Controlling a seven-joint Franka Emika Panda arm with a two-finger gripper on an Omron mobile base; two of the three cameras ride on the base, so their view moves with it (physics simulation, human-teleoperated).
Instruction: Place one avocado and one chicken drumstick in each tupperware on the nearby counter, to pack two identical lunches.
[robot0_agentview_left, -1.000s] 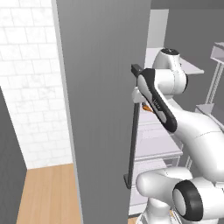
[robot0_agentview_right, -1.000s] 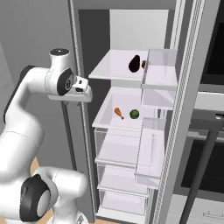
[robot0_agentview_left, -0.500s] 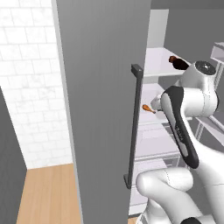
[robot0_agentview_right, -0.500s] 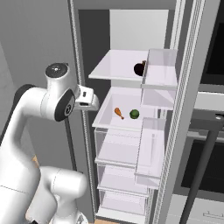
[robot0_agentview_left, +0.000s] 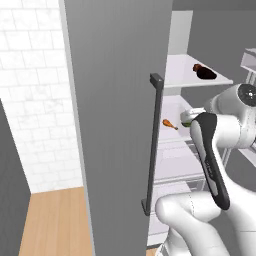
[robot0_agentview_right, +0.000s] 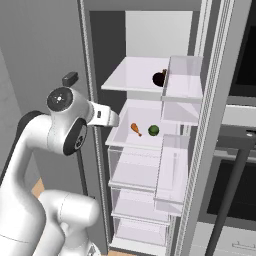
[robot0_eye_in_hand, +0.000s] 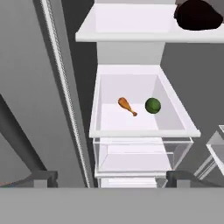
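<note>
Gripper (robot0_eye_in_hand: 107, 177) fingers wide (empty), facing chicken drumstick (robot0_eye_in_hand: 127, 106) beside avocado (robot0_eye_in_hand: 152, 105)

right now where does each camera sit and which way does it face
Left base view: behind the arm's left, facing the fridge door; white arm at lower right.
Right base view: behind its right, facing the open fridge shelves; arm at lower left.
Hand view: on the hand, facing the shelves; open pincer tips at bottom.
Shared: all three show the drumstick beside the avocado on the middle shelf.
</note>
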